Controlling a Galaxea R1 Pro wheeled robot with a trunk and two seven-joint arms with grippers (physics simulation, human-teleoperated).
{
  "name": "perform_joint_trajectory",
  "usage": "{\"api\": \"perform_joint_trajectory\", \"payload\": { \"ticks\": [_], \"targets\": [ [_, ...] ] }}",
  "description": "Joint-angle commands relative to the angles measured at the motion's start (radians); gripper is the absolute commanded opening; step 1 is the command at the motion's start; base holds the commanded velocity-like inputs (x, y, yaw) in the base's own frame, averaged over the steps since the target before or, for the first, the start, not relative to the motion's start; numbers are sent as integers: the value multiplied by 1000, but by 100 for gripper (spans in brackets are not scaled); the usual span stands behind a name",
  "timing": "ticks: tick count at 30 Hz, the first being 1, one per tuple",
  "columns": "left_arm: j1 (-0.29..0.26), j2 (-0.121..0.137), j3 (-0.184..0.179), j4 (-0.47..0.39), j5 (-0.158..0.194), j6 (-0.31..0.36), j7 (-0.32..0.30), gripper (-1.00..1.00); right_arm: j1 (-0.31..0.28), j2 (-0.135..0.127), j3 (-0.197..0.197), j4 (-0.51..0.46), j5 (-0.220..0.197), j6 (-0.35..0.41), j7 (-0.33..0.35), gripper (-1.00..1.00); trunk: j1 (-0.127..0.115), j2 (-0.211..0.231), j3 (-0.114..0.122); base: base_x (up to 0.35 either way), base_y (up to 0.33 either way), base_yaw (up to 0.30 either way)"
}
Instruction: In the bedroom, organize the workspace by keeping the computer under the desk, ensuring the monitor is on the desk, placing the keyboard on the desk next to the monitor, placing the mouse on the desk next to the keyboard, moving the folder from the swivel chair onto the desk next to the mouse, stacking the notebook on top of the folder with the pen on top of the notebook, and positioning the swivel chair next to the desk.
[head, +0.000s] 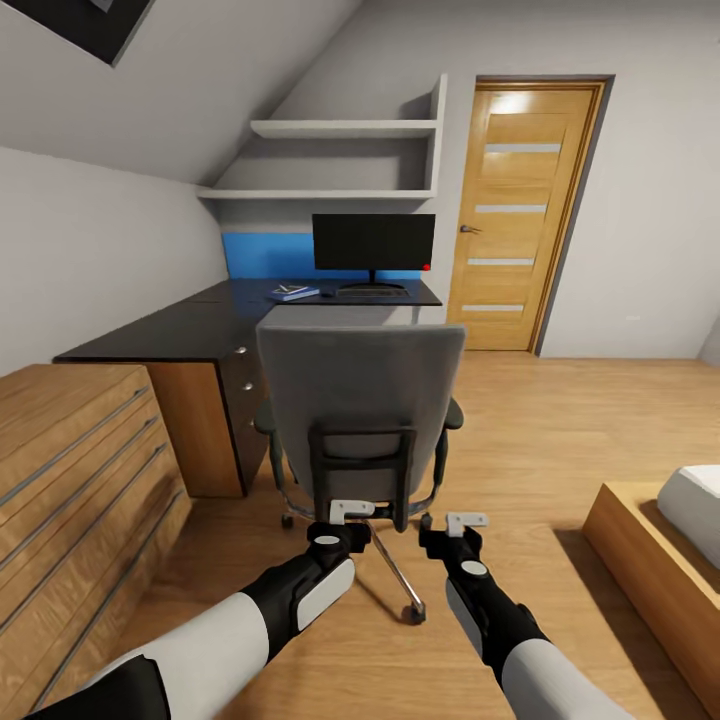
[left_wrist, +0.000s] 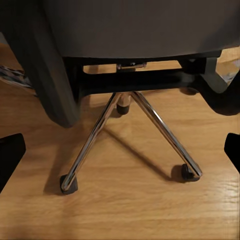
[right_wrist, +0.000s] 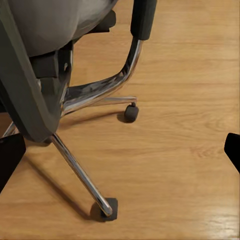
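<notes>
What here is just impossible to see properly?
- Chair seat: in the head view the swivel chair backrest hides it, so any folder there can't be told.
- Under the desk: chair and drawers block it.
- Small items beside the monitor: too small to identify.
- Both grippers: fingertips cut off at wrist views' edges.

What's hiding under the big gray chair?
Under the swivel chair are shiny metal legs with small black wheels on the wooden floor. The seat top is covered by the chair's back, so anything lying there is hidden.

Dark desk (head: 180, 330) bearing monitor (head: 373, 243), keyboard (head: 372, 293), stacked folder (head: 294, 293), swivel chair (head: 360, 400) on wooden floor (head: 560, 420)
</notes>
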Motion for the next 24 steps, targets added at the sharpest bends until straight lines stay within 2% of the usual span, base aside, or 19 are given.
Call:
{"api": "perform_joint_trajectory", "payload": {
  "ticks": [1, 11, 24],
  "targets": [
    [-1, 0, -4, -1, 2, 3, 7, 100, -1, 0, 5, 1, 3, 1, -4, 100, 0, 0, -1, 7, -21, 0],
    [-1, 0, 6, 1, 2, 1, 8, 100, -1, 1, 18, 9, 4, 1, 33, 100, 0, 0, -1, 2, -6, 0],
    [-1, 0, 48, -1, 1, 0, 14, 100, -1, 1, 33, 21, 4, 1, 72, 100, 50, -91, -42, 0, 0, 0]
  ]
}}
